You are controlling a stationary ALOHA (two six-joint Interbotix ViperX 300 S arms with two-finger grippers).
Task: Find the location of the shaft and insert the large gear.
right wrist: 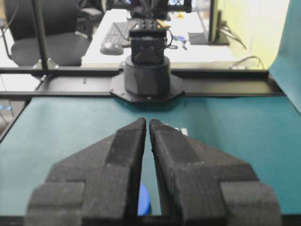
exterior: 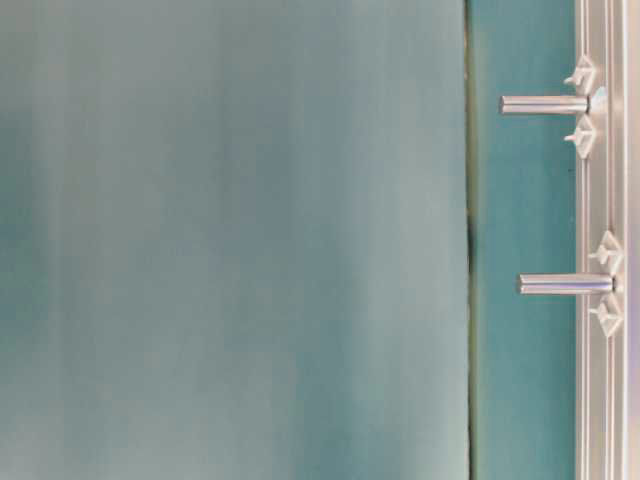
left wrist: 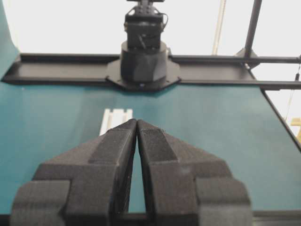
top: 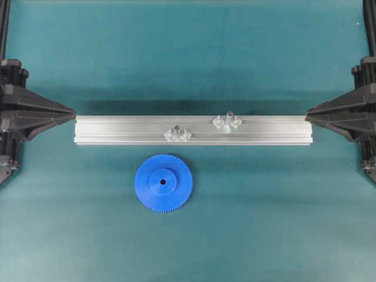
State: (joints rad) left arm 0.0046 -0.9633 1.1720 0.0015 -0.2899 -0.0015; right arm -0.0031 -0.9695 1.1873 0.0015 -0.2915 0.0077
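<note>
Teal mat (top: 264,223) bears the large gear (top: 163,183); both arms' fingers (left wrist: 137,123) (right wrist: 146,121) pinched together, empty.

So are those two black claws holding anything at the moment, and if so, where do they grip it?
Nothing is held. The left gripper and right gripper are both shut on air, and the large gear lies on the table.

1. Teal mat (top: 188,53) covers the table, evenly lit from above.
2. Black frame rail (right wrist: 225,84) borders the mat's far edge (right wrist view).
3. Beyond it, a white desk (right wrist: 117,44) carries a keyboard (right wrist: 117,30), a mouse (right wrist: 111,48) and cables.
4. Black office chair (right wrist: 51,37) stands left of the desk.
5. Bright, washed-out white backdrop (left wrist: 70,28) fills the left wrist view behind black posts (left wrist: 254,28).
</note>
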